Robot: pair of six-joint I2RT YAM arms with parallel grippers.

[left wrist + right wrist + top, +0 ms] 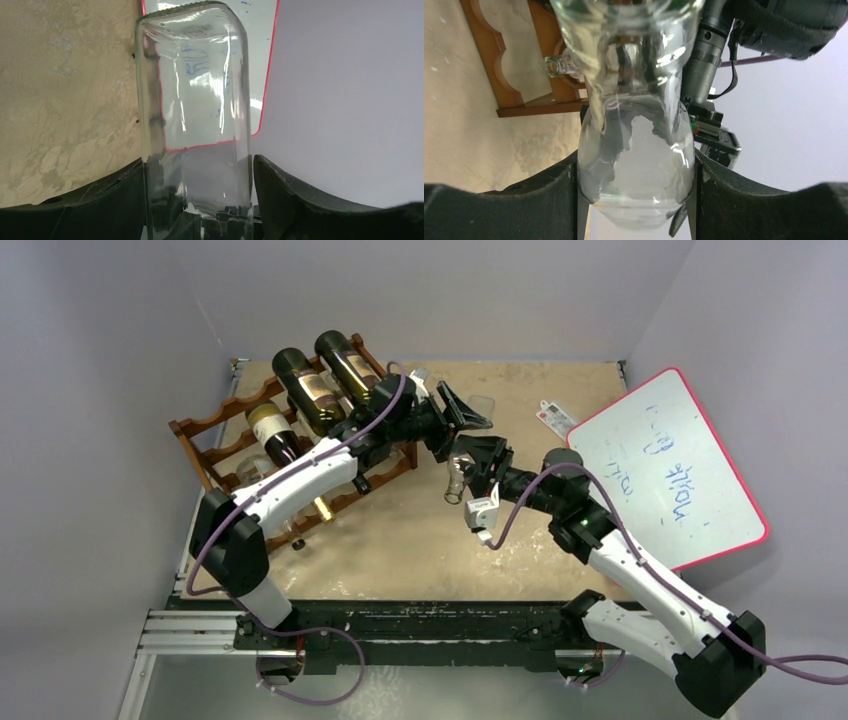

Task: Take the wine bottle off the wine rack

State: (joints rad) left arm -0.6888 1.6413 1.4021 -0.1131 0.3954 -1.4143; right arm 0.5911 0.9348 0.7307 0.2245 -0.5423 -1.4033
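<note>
A clear glass wine bottle point(455, 485) hangs in the air to the right of the wine rack point(215, 425), apart from it. My left gripper point(462, 412) is opening around its body; in the left wrist view the bottle point(192, 125) stands between both fingers point(100, 200), base away from the camera. My right gripper point(464, 466) is shut on the same bottle near its shoulder point(636, 165). The rack point(494, 50) shows behind it in the right wrist view. Three dark bottles point(305, 390) lie on the rack.
A red-framed whiteboard point(670, 470) leans at the right wall and shows behind the bottle point(260, 50). A small card point(556, 418) lies near the back. The neck of another clear bottle point(555, 66) sticks out of the rack.
</note>
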